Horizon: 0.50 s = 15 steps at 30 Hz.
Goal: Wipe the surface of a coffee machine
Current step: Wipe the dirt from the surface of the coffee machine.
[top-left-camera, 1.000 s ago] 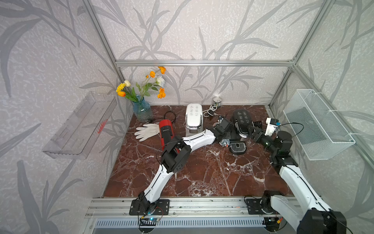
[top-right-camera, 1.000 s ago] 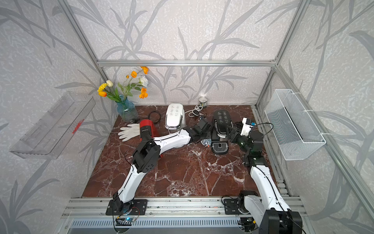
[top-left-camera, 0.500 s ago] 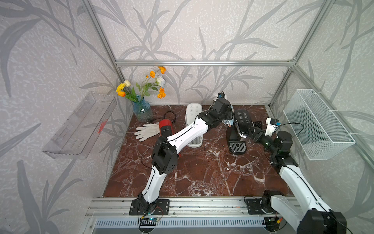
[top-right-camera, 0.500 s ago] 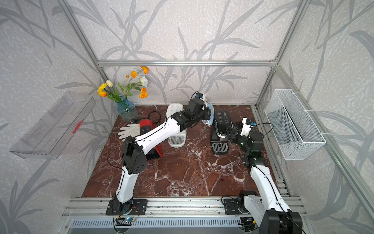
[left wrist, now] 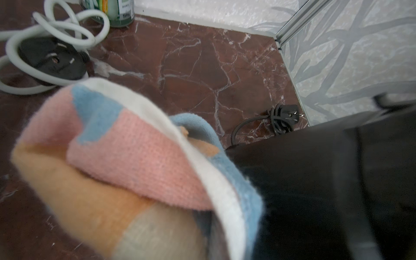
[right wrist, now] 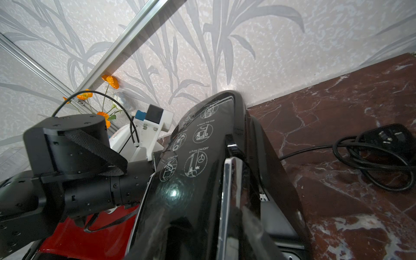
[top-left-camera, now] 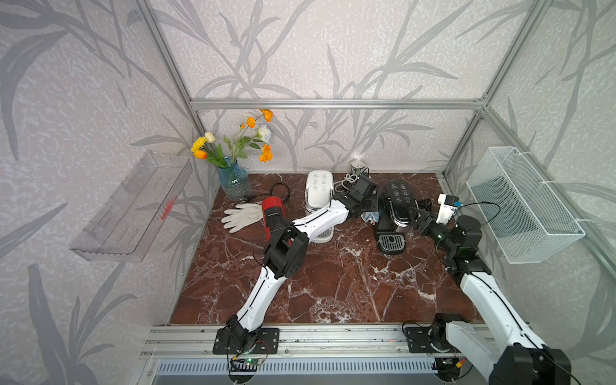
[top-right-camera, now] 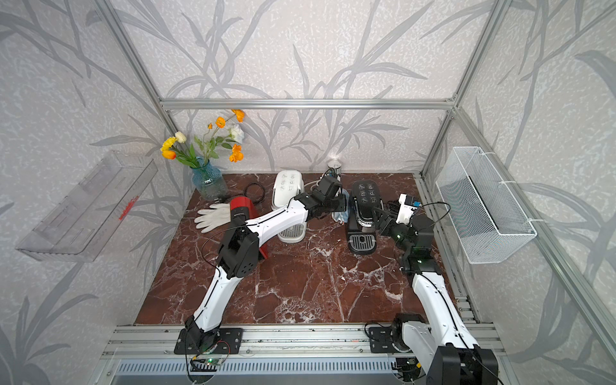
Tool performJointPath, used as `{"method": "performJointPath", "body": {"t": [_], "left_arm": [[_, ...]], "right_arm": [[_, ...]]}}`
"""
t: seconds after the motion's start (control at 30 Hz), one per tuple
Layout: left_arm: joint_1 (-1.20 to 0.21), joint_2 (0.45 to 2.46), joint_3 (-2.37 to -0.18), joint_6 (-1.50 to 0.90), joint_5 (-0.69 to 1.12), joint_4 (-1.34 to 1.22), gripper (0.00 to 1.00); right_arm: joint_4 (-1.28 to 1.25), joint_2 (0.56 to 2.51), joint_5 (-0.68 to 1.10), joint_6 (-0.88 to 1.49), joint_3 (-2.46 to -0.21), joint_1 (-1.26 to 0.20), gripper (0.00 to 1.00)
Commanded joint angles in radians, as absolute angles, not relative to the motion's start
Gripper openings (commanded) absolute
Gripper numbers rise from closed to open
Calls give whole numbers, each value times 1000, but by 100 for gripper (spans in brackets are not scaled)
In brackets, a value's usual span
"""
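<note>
The left gripper (top-left-camera: pixel 367 209), shut tight on the cloth (left wrist: pixel 139 162), has risen beside the coffee machine (top-left-camera: pixel 396 206). It now holds the cloth against the machine's flank, right at its tips, so that side looks next for wiping. Across from it, the right gripper (top-left-camera: pixel 420 218) keeps half-open jaws clasping the machine, apparently bracing it.

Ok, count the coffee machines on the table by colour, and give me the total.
White coffee machine: 1
Red coffee machine: 1
Black coffee machine: 1
Total: 3
</note>
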<state>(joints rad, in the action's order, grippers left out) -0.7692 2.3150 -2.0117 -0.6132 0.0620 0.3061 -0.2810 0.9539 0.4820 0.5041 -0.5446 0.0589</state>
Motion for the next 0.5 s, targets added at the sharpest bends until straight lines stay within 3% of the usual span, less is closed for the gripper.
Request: {"method": "performJointPath", "body": {"t": [0.0, 0.47], "left_arm": [[-790, 2324, -1975, -647, 160, 265, 0], [-808, 2321, -1910, -616, 222, 361, 0]], "right_arm": [[-205, 958, 543, 482, -534, 44, 51], [-216, 968, 548, 486, -535, 44, 51]]}}
